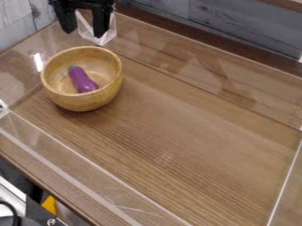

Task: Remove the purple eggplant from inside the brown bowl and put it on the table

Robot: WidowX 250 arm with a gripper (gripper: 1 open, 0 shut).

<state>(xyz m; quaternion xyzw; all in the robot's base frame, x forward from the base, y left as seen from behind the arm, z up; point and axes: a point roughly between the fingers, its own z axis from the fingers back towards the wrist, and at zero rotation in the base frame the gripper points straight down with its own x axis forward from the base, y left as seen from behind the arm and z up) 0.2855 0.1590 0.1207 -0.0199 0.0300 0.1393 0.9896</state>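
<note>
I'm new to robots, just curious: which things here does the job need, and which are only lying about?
Needed: purple eggplant, brown bowl holding it, table, open gripper.
Lying about: clear plastic walls around the table; nothing else loose on it.

You get soft, even, fairly bright light, probably from overhead. Pale glare streaks lie across the counter (pixel 177 132) and along the clear plastic walls (pixel 236 53), washing out the grain there. The brown bowl (pixel 81 78) casts a faint shadow. Your picture is small and coarse; the dark pincer (pixel 85 19) at the top edge looks slightly blurred.
</note>
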